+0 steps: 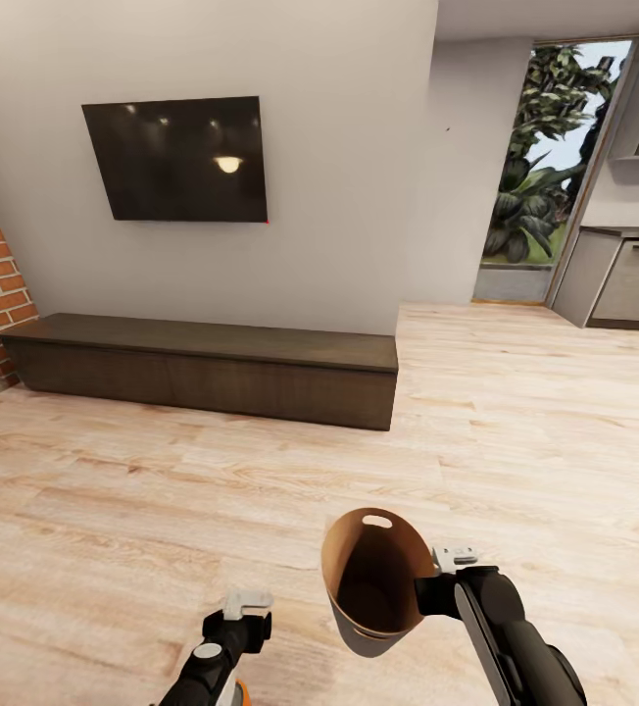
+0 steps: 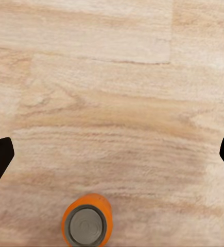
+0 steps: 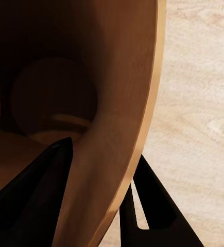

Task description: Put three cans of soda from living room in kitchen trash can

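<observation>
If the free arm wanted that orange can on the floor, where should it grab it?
Probably around its round side wall, coming straight down from above. The orange can stands upright on the wood floor, grey top facing the left gripper, whose fingers hang wide apart above it.

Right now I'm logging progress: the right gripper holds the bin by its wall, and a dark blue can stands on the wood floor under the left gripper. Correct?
One detail is wrong. The can under the left gripper is orange, not dark blue, as the left wrist view shows. The rest holds: the right gripper clamps the wall of the bin, one finger inside and one outside, and the can stands upright on the wood floor.
</observation>
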You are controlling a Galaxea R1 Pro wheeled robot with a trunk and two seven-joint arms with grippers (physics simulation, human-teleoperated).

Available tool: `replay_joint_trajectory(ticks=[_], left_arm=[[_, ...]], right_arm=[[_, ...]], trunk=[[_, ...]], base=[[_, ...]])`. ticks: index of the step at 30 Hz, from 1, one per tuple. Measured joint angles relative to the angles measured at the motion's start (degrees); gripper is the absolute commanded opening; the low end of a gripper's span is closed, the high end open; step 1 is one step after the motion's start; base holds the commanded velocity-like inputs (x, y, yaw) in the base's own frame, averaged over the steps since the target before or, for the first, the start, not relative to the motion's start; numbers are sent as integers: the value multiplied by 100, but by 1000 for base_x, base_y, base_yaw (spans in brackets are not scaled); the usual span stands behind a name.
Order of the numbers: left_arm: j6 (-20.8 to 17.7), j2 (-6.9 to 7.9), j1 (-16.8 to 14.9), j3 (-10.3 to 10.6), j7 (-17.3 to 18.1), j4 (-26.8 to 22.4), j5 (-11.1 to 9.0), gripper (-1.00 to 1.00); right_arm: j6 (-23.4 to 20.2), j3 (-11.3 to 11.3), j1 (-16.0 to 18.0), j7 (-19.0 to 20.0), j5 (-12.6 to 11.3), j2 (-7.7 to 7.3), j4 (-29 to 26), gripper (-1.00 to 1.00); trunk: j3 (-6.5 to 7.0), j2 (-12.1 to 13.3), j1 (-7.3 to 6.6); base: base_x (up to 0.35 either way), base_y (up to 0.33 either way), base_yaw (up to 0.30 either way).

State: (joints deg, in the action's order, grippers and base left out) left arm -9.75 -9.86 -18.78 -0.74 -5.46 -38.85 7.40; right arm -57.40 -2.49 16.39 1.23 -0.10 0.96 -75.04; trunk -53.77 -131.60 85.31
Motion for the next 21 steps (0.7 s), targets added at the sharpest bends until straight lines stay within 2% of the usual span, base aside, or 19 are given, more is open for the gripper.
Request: replay_joint_trajectory(ticks=[8,10,11,13,15,21], left_arm=[[14,53,-33,-18,-16,48,50,100],[20,161,-36,-26,-18,58,48,100],[62,279,-38,-51,-17,71,20,100],[272,369,-38,-67,-15,106,-22,100],[525,400,-38,-79,-16,223,-32,100],[658,412,-38,-88,-12,300,-36,100]], right_arm=[[0,-3,-1,0,2,0,0,-100],[0,-3,-3,0,8,0,0,-100],[0,-3,-4,-2,6,-3,0,-100],[0,-3,-1,-6,26,-5,0,-100],[0,-2,-1,-8,59,-3,0,-100],[0,-2,1,-9,42,-8,0,-100]], trunk=[[0,0,0],[0,0,0],[0,0,0],[0,0,0],[0,0,0],[-5,0,0]], base=[[0,0,0],[0,0,0],[0,0,0],[0,0,0],[0,0,0],[0,0,0]])
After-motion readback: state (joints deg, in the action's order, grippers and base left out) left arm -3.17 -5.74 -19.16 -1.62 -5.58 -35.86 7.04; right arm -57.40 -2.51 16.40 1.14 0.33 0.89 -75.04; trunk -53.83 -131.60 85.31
